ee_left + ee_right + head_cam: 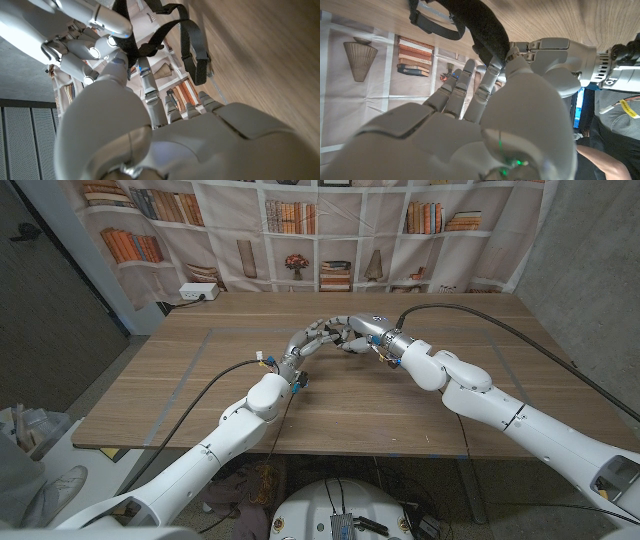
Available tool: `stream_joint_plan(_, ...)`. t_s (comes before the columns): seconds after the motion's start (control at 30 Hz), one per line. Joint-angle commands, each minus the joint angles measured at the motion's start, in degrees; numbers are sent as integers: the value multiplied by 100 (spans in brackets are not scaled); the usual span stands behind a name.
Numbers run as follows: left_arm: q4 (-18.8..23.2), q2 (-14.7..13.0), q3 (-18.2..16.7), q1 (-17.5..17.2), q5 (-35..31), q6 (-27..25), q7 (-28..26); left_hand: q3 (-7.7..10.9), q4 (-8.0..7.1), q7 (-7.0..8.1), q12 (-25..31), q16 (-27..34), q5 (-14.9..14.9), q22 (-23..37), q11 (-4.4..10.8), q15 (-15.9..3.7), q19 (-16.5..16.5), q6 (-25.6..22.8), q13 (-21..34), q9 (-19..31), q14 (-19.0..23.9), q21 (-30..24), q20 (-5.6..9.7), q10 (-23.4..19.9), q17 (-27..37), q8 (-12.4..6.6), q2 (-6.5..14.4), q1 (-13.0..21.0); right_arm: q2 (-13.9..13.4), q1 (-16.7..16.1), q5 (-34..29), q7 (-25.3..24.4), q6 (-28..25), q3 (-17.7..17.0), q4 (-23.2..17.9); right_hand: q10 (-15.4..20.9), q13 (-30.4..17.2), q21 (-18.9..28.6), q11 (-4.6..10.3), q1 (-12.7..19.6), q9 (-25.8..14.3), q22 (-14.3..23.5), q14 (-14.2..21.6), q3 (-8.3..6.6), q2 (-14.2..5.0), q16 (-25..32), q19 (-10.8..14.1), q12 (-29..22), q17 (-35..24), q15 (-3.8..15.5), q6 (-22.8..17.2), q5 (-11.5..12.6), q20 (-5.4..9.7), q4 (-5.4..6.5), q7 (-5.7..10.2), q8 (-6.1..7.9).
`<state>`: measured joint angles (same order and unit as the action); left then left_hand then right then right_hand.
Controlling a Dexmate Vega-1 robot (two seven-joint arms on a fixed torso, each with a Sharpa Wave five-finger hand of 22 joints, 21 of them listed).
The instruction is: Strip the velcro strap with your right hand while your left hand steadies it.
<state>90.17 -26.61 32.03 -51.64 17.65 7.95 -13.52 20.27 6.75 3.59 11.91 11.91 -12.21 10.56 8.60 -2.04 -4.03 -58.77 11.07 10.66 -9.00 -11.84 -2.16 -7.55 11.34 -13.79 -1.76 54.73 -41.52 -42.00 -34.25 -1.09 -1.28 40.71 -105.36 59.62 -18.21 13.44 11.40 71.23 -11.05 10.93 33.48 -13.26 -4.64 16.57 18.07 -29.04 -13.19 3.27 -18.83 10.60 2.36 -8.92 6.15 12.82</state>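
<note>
The black velcro strap [186,44] hangs in loops above the wooden table [200,390], between my two hands at the table's far middle. My left hand [310,340] reaches up from the left, and its fingertips [144,75] pinch the strap's upper end. My right hand [358,330] comes in from the right. Its fingers [107,22] pinch the strap near the same spot. In the right wrist view a broad strap end [482,27] runs down between my right hand's fingers [487,75] and my left hand [555,55]. Both hands hold the strap.
A white power strip [197,292] lies at the table's back left edge. A bookshelf-print curtain [300,220] hangs behind the table. Black cables [470,315] trail from both arms across the tabletop.
</note>
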Motion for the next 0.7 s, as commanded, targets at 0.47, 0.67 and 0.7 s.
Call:
stream_joint_plan(0.47, -159, 66, 39, 53, 45, 149, 120, 101, 48, 68, 31, 26, -41, 3, 17, -17, 55, -30, 5, 15, 33, -27, 8, -103, 22, 29, 88, 164, 2, 12, -21, 53, 4, 4, 4, 156, -41, -18, 83, 74, -24, 10, 77, 17, 11, 29, 3, -23, -19, 1022, -89, 5, 62, 23, 4, -1)
stream_joint_plan(0.67, -252, 113, 58, 101, 54, 221, 166, 167, 55, 79, 47, 28, -37, -1, 17, -6, 72, -125, 4, 20, 57, -29, -21, -168, 28, 16, 210, 244, 4, 18, -14, 55, 12, 4, 18, 154, -43, -18, 81, 78, -24, 10, 82, 21, 11, 29, 7, -19, -21, 1025, -100, 5, 62, 23, -3, -1)
stream_joint_plan(0.7, -263, 123, 62, 108, 53, 224, 166, 169, 55, 65, 46, 27, -35, -2, 18, -2, 70, -128, 4, 20, 57, -28, -25, -169, 28, 17, 215, 247, 1, 22, -15, 65, 13, 6, 16, 154, -43, -18, 81, 79, -24, 10, 83, 21, 11, 29, 8, -19, -21, 1026, -102, 5, 62, 23, -4, -1)
